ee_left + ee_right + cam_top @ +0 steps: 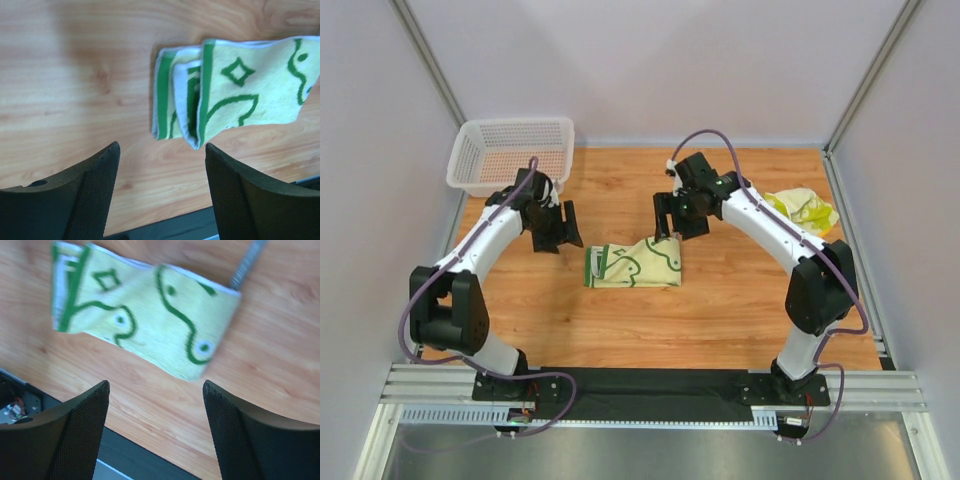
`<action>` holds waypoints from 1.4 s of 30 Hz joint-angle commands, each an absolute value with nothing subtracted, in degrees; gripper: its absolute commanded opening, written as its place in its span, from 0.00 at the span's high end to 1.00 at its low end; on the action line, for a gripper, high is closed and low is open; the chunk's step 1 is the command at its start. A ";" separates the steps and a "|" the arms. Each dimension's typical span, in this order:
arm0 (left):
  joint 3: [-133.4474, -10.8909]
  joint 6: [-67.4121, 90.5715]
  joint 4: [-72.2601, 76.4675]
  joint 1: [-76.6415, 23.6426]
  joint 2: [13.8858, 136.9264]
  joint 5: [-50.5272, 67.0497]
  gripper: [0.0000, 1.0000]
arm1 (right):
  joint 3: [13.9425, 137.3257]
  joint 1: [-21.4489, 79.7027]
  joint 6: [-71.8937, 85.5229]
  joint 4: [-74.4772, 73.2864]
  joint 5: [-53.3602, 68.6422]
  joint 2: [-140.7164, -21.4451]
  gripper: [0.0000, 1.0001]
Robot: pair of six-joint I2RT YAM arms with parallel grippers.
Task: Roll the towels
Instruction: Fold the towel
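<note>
- One lime-yellow towel (pixel 635 265) with green squiggles lies flat mid-worktop (pixel 720 310), between both arms.
- Its left end is folded over in layers and shows green-striped edges; the rest lies loose and flat, not rolled.
- Left pincer (pixel 560 238) is spread and pinches nothing. It hangs just left of the towel, apart from it.
- Right pincer (pixel 676 225) is spread and pinches nothing. It sits by the towel's far right corner, above the towel and not touching it.
- Second towel (pixel 803 208) lies crumpled at the right edge, beside the right arm.
- White mesh basket (pixel 520 122) stands in the far left corner.
</note>
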State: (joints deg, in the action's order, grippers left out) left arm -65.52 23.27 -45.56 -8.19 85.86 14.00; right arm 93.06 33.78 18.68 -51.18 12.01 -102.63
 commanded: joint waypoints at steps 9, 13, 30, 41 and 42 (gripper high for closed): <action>-73.47 26.98 -40.96 -15.81 99.13 18.45 0.29 | 77.96 27.95 20.39 -51.15 12.65 -99.85 0.26; -74.79 27.51 -40.34 -16.96 101.16 18.98 0.33 | 77.43 27.95 20.39 -51.15 12.39 -99.75 0.26; -79.54 27.33 -41.22 -18.37 109.42 19.60 0.54 | 79.72 27.69 19.34 -52.21 12.22 -103.01 0.27; -81.65 27.16 -41.57 -19.34 112.94 21.01 0.61 | 78.05 27.69 19.95 -48.78 16.25 -105.82 0.27; -81.74 27.16 -41.57 -19.34 112.94 20.92 0.61 | 77.87 27.69 20.04 -48.61 16.69 -106.26 0.27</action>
State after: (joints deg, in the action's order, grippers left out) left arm -79.59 27.09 -41.30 -18.90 112.38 19.84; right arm 77.93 27.86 19.68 -51.20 14.15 -105.30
